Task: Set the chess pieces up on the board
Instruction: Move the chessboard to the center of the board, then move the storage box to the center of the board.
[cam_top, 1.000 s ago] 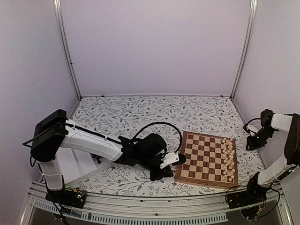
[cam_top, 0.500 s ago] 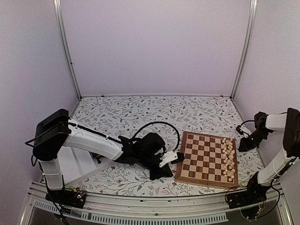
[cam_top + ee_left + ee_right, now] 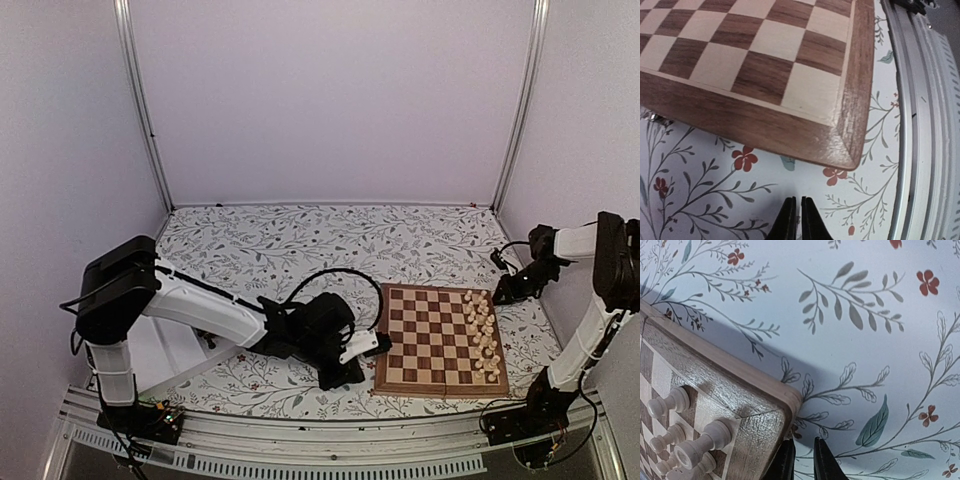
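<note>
From above, the board (image 3: 425, 335) lies on the floral cloth (image 3: 300, 240). The cream pieces (image 3: 483, 330) stand in two files along the board's right side, and the rest of its squares are bare. The left gripper (image 3: 372, 343) sits low, just beside the near end of the board's left edge. Its pale camera mount reaches toward the border, but whether it touches cannot be told from here. The right gripper (image 3: 497, 293) hangs just off the board's far right corner, close to the farthest cream pieces. Neither pair of fingers can be read from this height.

In the left wrist view, the left gripper (image 3: 797, 201) points down at the cloth with its two dark fingers drawn almost together. Only a thin slit shows between them, and nothing is held. A rounded corner of the board (image 3: 765, 75) lies just ahead of the tips, apart from them, with bare squares beyond it. A grey metal rail (image 3: 925, 125) runs alongside the board's border.

In the right wrist view, the right gripper (image 3: 801, 444) has its fingers close together, a narrow strip of cloth showing between them, and it holds nothing. A corner of the board (image 3: 757, 410) sits just beside the tips, slightly to one side. Cream pieces (image 3: 712, 435) stand on the squares nearest that corner, near the fingers but clear of them.
</note>
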